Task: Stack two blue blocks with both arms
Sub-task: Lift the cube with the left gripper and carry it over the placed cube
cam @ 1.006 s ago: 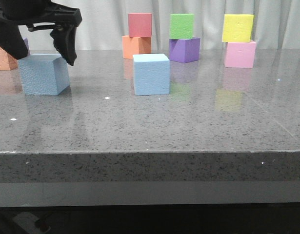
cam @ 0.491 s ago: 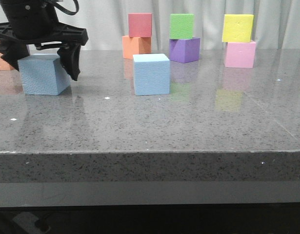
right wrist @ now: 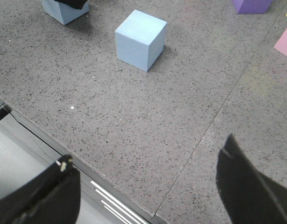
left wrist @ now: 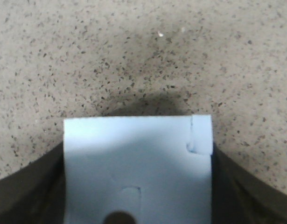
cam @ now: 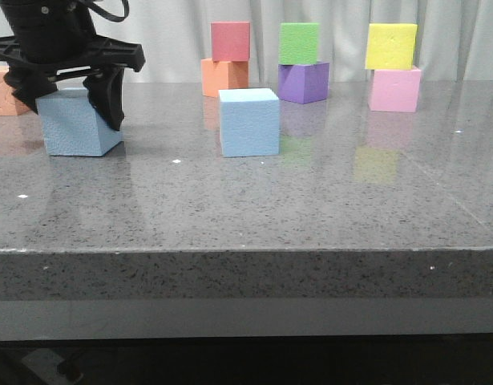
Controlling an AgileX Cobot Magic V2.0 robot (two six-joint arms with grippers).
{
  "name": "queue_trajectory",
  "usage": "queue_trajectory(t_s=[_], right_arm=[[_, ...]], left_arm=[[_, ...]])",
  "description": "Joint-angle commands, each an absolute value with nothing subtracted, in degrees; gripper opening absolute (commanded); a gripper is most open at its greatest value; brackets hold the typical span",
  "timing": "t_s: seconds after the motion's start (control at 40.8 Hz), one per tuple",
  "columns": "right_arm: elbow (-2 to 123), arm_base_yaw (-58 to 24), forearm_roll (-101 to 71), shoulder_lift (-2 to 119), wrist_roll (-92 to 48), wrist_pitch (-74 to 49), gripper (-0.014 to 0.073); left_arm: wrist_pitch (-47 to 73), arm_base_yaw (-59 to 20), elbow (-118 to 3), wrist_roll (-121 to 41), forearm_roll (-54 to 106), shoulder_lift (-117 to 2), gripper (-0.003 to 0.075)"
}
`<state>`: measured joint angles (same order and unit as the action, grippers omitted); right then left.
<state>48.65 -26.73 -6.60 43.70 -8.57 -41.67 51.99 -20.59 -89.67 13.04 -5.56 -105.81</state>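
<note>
Moved: left blue block (cam: 76,123) now sitting a bit further right vs 0.5 s ago; left gripper (cam: 67,88) has closed in on it, was straddling it loosely before.
Left fingers: one each side of the block, pressed to its side faces in left wrist view (left wrist: 137,170), dark pads flush at both edges. Closed onto the block, gripping it.
Left block pose: front view shows it upright w/ its front bottom edge level on the surface (cam: 310,200).
Left block marks: wrist view shows small dents on its top face.
Right gripper: (right wrist: 148,186) only in its own wrist view, fingers spread wide apart, nothing between them, hovering over the near edge of the surface. Not seen in front view.
Centre blue block: (cam: 249,122) flat on the surface, upright, mid-table, well apart from the left block; also in right wrist view (right wrist: 140,40). Untouched by either gripper.
Stack status: blocks not stacked yet.
Back row: red cube (cam: 230,41) on orange cube (cam: 224,77), green cube (cam: 299,43) on purple cube (cam: 303,83), yellow cube (cam: 391,46) on pink cube (cam: 395,89).
Far left: another orange cube (cam: 6,92) behind the left gripper, partly hidden.
</note>
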Motion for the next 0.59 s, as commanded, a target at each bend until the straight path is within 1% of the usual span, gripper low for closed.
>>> queue_trajectory(t_s=[0.0,0.123,0.393,0.564], right_arm=[[50.17,-26.46,-6.5,43.38,-9.06,-38.18,0.0603],[50.17,-26.46,-6.5,43.38,-9.06,-38.18,0.0603],[50.17,-26.46,-6.5,43.38,-9.06,-38.18,0.0603],[50.17,-26.46,-6.5,43.38,-9.06,-38.18,0.0603]], left_arm=[[52.27,-21.52,-94.44,6.77,-4.16,-102.29,0.0358],[55.93,-22.85,-100.22,-6.1,1.28,-102.29,0.0358],[57.27,-25.02,-111.15,-31.63,17.18,-102.55,0.0358],[60.19,-28.12,-117.05,-42.46,18.72,-104.53,0.0358]])
